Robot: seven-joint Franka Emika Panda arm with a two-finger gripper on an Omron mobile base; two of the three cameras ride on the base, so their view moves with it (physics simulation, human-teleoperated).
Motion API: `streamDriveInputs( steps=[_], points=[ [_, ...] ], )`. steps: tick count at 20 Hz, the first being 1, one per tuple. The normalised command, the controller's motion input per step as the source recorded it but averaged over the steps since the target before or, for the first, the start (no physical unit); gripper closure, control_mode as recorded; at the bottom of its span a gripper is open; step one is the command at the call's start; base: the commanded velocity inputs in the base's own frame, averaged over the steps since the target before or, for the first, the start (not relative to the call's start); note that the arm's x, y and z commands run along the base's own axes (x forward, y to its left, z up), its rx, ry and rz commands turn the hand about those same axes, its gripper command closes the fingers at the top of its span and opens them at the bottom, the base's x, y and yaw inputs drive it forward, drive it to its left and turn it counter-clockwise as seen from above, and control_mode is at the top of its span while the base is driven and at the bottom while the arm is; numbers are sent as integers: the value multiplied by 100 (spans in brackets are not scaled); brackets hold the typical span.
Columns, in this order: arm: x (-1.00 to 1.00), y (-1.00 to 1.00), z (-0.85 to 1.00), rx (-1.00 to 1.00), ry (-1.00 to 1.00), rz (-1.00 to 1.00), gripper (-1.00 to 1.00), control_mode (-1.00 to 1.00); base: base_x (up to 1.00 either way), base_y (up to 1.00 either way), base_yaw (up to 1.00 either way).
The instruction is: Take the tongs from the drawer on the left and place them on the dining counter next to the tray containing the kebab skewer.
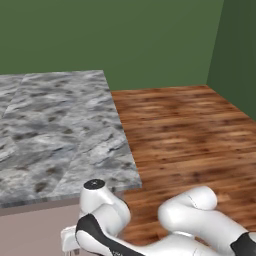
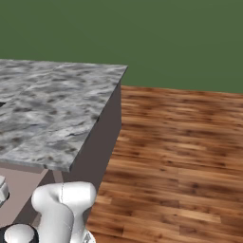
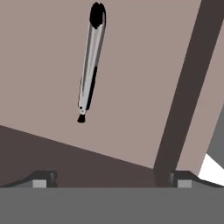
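Tongs (image 3: 91,65) lying flat on the pale mauve floor of the open drawer (image 3: 144,52), seen from the hand camera looking down into it. Their length runs nearly along the view's vertical, the rounded black end at the top, the slim silvery shaft narrowing to a small black tip below. They lie apart from the dark drawer wall that crosses the right of the view and from the dark band below them. Pincer (image 3: 112,179) spread wide, its two dark tips at the bottom corners of the view, holding nothing and well short of the tongs, which sit left of and beyond its midline. Step in hand, by judgement: the approach to the grasp. To do it well, shift the hand until the shaft lies midway between the tips, and roll the wrist so the fingers close across the thin width rather than along the length. Descend straight, keeping clear of the drawer wall; close at mid-shaft, since so thin a thing may slip or pivot if taken near an end. In both base views the marble table (image 1: 55,130) lies ahead, the arm folded low before its taupe base; the green wall and wood floor lie beyond
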Motion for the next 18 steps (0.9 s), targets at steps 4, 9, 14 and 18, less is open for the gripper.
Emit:
streamDriveInputs(
  steps=[4, 9, 14, 18],
  points=[
    [15, 14, -35, 0, -1, 0, -100, -100, 0, 0, 0],
    [27, 14, -35, 0, -5, 0, -100, -100, 0, 0, 0],
    [24, 21, -37, 0, -2, 0, -100, -100, 0, 0, 0],
    [17, 25, -32, 0, 0, 0, -100, -100, 0, 0, 0]
  ],
)
